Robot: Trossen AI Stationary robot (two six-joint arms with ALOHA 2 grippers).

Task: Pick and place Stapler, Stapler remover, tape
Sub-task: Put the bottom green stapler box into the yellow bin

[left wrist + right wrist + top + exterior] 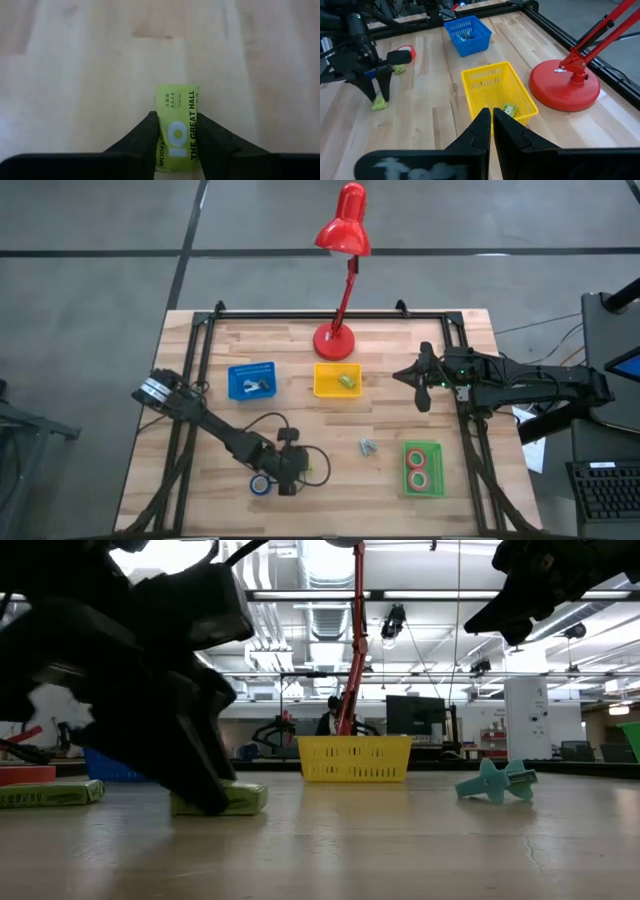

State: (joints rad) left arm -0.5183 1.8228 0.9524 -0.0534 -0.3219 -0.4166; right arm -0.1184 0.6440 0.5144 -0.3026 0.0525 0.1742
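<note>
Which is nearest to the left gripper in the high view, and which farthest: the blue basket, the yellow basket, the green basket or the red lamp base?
Measured from the left gripper, near the table's front edge:
1. Blue basket, behind it, left of centre.
2. Yellow basket, behind it, mid-table.
3. Green basket, across at the front right; close to the yellow basket, arguably a tie.
4. Red lamp base, at the back.

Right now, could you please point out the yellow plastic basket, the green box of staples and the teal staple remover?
Yellow plastic basket (355,759), low view, front wall.
Green box of staples (177,125), left wrist view, printed top.
Teal staple remover (497,782), low view, centre.
</note>
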